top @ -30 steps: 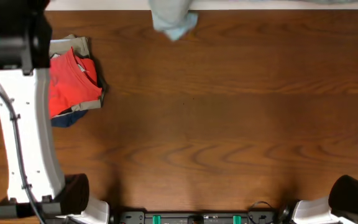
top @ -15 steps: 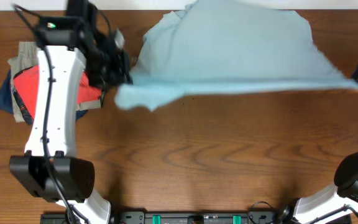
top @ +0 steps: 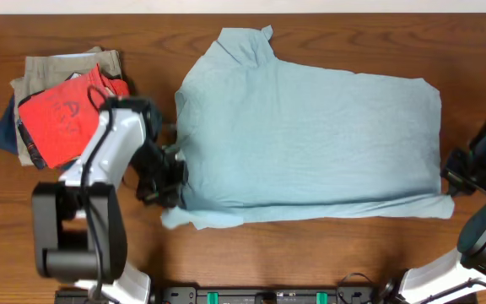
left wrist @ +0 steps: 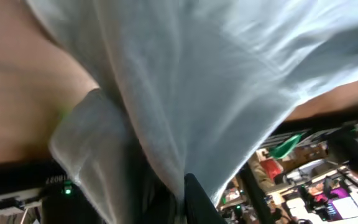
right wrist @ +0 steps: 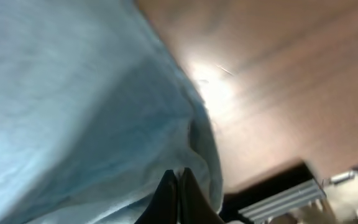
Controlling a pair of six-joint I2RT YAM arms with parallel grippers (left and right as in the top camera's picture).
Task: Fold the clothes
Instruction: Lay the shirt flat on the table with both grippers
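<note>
The pale light-blue garment [top: 310, 139] lies spread flat across the middle and right of the wooden table, a sleeve pointing to the far edge. My left gripper [top: 175, 190] is shut on its near-left corner, and the cloth [left wrist: 185, 81] drapes over the fingers [left wrist: 179, 199] in the left wrist view. My right gripper [top: 450, 181] is shut on its near-right corner, the fingers [right wrist: 178, 186] pinching the blue cloth [right wrist: 73, 93] in the right wrist view.
A pile of folded clothes sits at the far left: a red-orange printed T-shirt [top: 57, 118] on top of a khaki garment [top: 57, 67] and a navy one [top: 5, 135]. Bare table [top: 310, 253] runs along the near edge.
Both arms have pulled the garment from the far edge toward the near side and laid it flat. The left arm came down toward the near side, still holding the garment's near-left corner.
</note>
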